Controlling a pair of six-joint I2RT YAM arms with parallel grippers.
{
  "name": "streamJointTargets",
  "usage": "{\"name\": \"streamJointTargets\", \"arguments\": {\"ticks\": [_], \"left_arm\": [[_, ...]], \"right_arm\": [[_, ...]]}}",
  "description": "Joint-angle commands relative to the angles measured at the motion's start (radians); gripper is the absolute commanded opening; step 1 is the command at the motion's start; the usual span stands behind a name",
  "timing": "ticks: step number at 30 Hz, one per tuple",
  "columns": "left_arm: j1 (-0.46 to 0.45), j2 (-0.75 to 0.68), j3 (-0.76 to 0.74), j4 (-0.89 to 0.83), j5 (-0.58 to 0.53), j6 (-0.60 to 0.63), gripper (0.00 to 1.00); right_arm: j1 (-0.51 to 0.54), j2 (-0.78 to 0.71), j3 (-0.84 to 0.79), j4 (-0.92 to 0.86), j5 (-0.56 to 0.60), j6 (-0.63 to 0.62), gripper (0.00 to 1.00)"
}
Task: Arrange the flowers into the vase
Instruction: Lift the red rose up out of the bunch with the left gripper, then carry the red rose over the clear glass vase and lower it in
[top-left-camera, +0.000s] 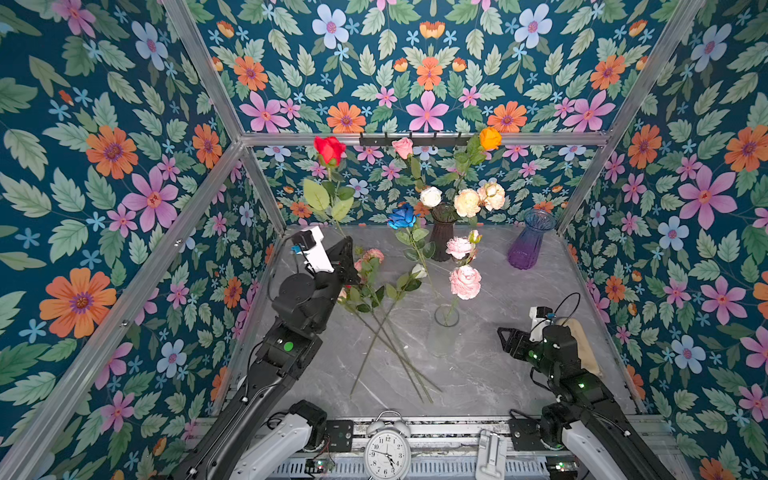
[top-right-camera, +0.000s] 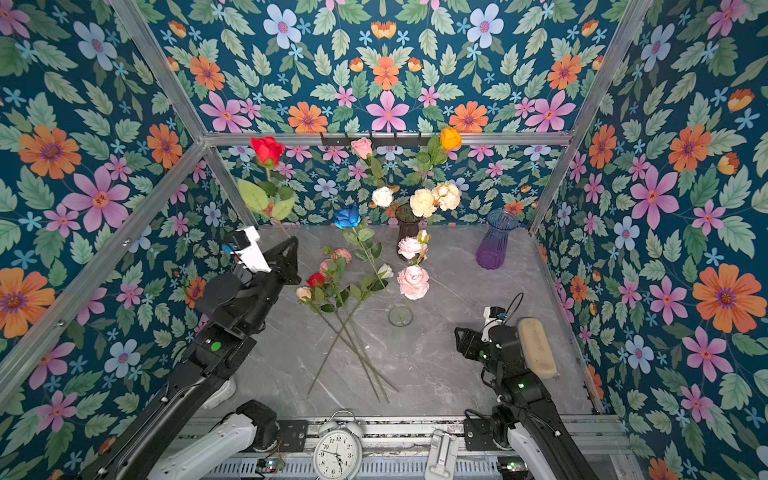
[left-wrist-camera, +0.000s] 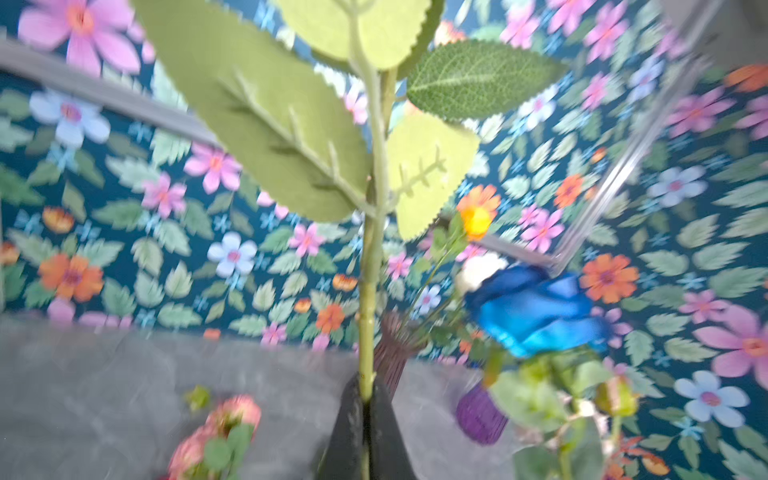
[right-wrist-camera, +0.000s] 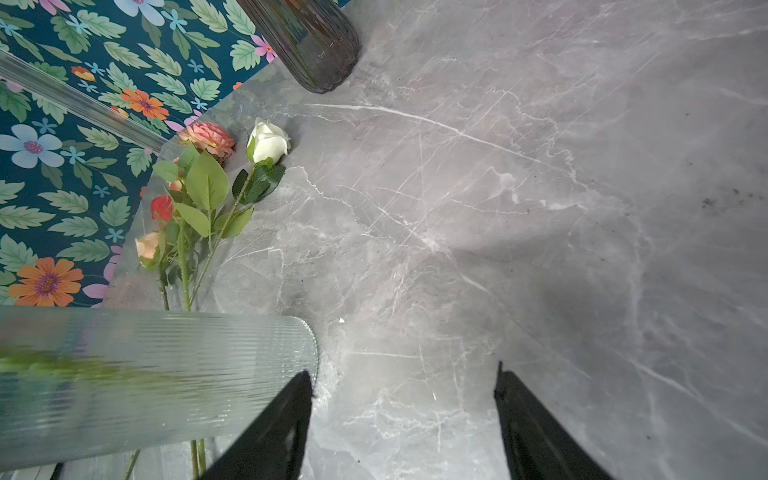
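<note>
My left gripper (top-left-camera: 347, 242) (left-wrist-camera: 365, 392) is shut on the green stem of a red rose (top-left-camera: 329, 149) (top-right-camera: 268, 149), which it holds upright above the table's back left. Several loose flowers (top-left-camera: 374, 291) (right-wrist-camera: 208, 187) lie with crossed stems on the table beside that arm. A clear ribbed vase (top-left-camera: 445, 332) (right-wrist-camera: 145, 374) in the middle holds a blue rose (top-left-camera: 402, 217) (left-wrist-camera: 532, 311) and pink peonies (top-left-camera: 464, 281). A dark vase (top-left-camera: 442, 237) behind it holds cream, pink and orange flowers. My right gripper (top-left-camera: 503, 341) (right-wrist-camera: 403, 374) is open and empty, low beside the clear vase.
An empty purple vase (top-left-camera: 532, 245) stands at the back right. A beige oblong object (top-right-camera: 536, 347) lies behind the right arm near the right wall. An alarm clock (top-left-camera: 387, 453) sits at the front edge. Flowered wallpaper walls enclose the grey marble table (top-left-camera: 498, 282).
</note>
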Motion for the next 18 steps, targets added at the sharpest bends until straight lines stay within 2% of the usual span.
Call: {"name": "streamJointTargets", "arguments": {"ticks": [1, 4, 6, 10, 18], "left_arm": [[-0.001, 0.023, 0.083, 0.209, 0.261, 0.102, 0.00], [-0.001, 0.095, 0.204, 0.228, 0.475, 0.071, 0.00], [-0.002, 0.139, 0.245, 0.286, 0.570, 0.014, 0.00], [-0.001, 0.203, 0.253, 0.412, 0.661, -0.090, 0.00], [-0.024, 0.278, 0.266, 0.388, 0.729, -0.097, 0.00]], "right_arm": [[0.000, 0.004, 0.006, 0.013, 0.009, -0.006, 0.71], [0.000, 0.006, 0.007, 0.012, 0.010, -0.005, 0.71], [0.000, 0.007, 0.007, 0.013, 0.011, -0.005, 0.71], [0.001, 0.003, 0.007, 0.010, 0.014, -0.004, 0.71], [0.000, -0.010, 0.004, 0.005, 0.016, -0.004, 0.71]]}}
